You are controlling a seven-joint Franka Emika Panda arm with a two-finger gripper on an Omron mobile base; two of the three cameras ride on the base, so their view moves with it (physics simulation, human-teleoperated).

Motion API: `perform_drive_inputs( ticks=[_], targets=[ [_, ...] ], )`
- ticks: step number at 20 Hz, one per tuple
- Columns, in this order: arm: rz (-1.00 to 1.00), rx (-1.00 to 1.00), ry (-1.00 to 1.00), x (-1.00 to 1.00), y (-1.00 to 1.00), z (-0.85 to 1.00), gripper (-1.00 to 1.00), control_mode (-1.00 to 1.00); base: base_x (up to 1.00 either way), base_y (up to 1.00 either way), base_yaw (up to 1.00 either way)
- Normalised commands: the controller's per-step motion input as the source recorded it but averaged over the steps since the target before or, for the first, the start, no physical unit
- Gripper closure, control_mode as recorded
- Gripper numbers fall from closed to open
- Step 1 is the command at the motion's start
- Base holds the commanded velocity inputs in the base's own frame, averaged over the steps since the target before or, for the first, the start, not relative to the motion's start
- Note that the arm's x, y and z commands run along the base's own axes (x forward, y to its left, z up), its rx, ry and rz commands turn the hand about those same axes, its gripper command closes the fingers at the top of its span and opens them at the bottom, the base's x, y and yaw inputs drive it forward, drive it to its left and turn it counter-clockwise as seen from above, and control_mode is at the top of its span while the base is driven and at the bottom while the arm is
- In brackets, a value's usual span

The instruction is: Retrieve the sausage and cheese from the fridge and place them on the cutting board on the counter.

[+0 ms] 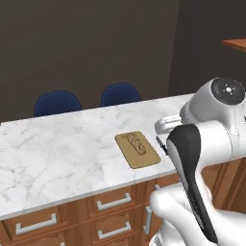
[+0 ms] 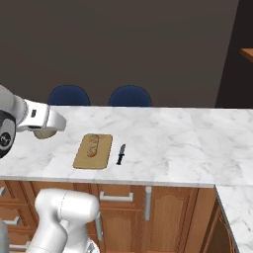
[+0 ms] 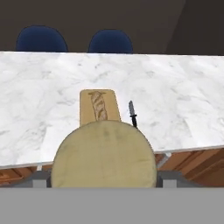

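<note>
My gripper [image 3: 103, 177] is shut on the cheese [image 3: 103, 157], a round pale yellowish chunk that sits between the fingers [image 3: 168, 177] and takes up the lower middle of the hand view. From the right base view the cheese [image 2: 45, 133] hangs under the hand, above the counter [image 2: 173, 143] and left of the cutting board [image 2: 89, 162]. The tan board [image 1: 144, 161] [image 3: 85, 113] lies on the marble counter [image 1: 57, 149] near its front edge. The fridge is out of view.
A tan speckled sausage [image 1: 136, 143] [image 2: 93, 145] [image 3: 99, 105] lies on the board. A black knife [image 1: 161, 144] [image 2: 120, 154] [image 3: 132, 113] lies just right of it. Two blue chairs [image 2: 69, 95] [image 2: 130, 95] stand behind the counter. Wooden drawers [image 1: 113, 202] run below it.
</note>
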Motion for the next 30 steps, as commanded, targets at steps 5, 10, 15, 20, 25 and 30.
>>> perform_drive_inputs(
  ticks=[5,10,15,20,25,30],
  targets=[
    [0.25,0.05,0.10,0.61,-0.07,-0.31,1.00,-1.00,0.00,0.00,0.00],
    [0.33,0.05,0.02,0.25,-0.48,-0.56,1.00,-1.00,0.00,0.00,0.00],
    [0.25,0.00,0.06,0.45,-0.60,-0.49,1.00,-1.00,0.00,0.00,0.00],
    [0.19,0.00,0.12,0.84,-0.42,-0.34,1.00,-1.00,0.00,0.00,0.00],
    [0.19,0.01,0.17,0.89,-0.07,-0.65,1.00,-1.00,0.00,0.00,0.00],
    [0.19,0.11,0.18,0.97,0.02,-0.63,1.00,-1.00,0.00,0.00,0.00]
  ],
)
